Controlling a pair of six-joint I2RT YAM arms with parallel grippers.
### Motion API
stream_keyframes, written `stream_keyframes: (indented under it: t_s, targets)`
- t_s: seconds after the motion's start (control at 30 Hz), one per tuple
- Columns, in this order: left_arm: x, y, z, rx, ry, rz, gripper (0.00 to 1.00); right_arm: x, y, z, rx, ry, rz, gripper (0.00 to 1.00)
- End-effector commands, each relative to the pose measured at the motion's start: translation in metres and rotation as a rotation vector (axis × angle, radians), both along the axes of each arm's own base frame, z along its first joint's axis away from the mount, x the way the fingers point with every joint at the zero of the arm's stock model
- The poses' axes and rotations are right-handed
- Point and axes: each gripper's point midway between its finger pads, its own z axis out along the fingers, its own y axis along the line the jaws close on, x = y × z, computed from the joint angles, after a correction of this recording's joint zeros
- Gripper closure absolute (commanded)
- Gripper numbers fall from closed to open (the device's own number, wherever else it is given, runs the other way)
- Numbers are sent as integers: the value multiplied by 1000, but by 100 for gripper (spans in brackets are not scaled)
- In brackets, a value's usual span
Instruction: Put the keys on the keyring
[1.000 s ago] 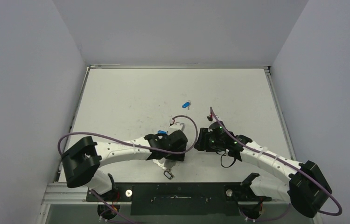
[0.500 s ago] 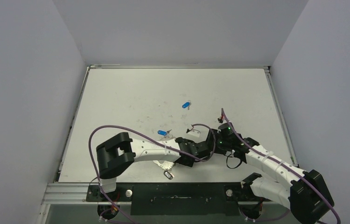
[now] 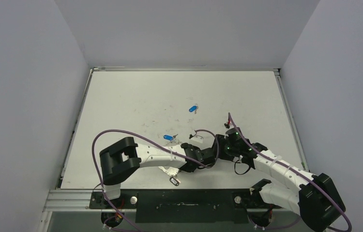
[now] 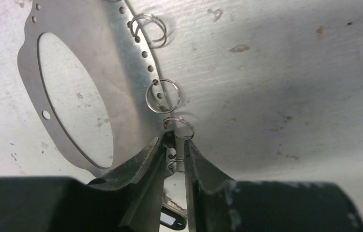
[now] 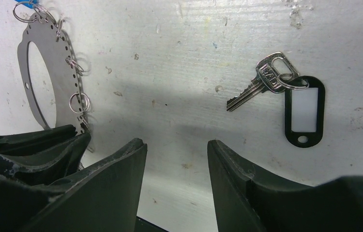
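While the left tool (image 4: 174,145) closes on the keyring's (image 4: 126,72) edge, likely to steady it, the right tool (image 5: 175,145) gapes empty facing a key (image 5: 257,87) to fetch

Two white arms (image 3: 150,153) with chunky black joints; looping purple cables (image 3: 126,131); small green lights (image 3: 236,130) at one wrist

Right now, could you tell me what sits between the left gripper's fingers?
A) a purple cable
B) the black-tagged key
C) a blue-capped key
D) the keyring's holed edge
D: in the left wrist view the left gripper has a finger on either side of the keyring at its holed edge, while the black-tagged key lies apart, ahead of the open right gripper.
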Motion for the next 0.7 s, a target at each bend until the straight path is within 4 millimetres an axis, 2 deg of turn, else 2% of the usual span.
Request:
stream_keyframes:
  t_s: [0.0, 0.07, 0.17, 0.27, 0.37, 0.53, 0.67]
  targets:
    - [6, 11, 15, -31, -33, 23, 83, 7, 5, 3, 30, -28, 6, 50]
    - [7, 15, 17, -41, -33, 28, 85, 7, 6, 3, 33, -29, 11, 50]
    - [7, 10, 24, -109, -36, 9, 85, 6, 11, 4, 53, -34, 32, 49]
    - [4, 3, 28, -210, -13, -12, 78, 5, 16, 3, 62, -32, 60, 46]
    - [3, 4, 30, -308, 12, -20, 72, 3, 25, 4, 71, -38, 106, 41]
    - [2, 8, 38, -512, 54, -38, 65, -8, 51, 10, 58, -86, 237, 32]
    - [-1, 14, 49, -689, 63, -78, 64, -18, 78, 17, 106, -123, 340, 33]
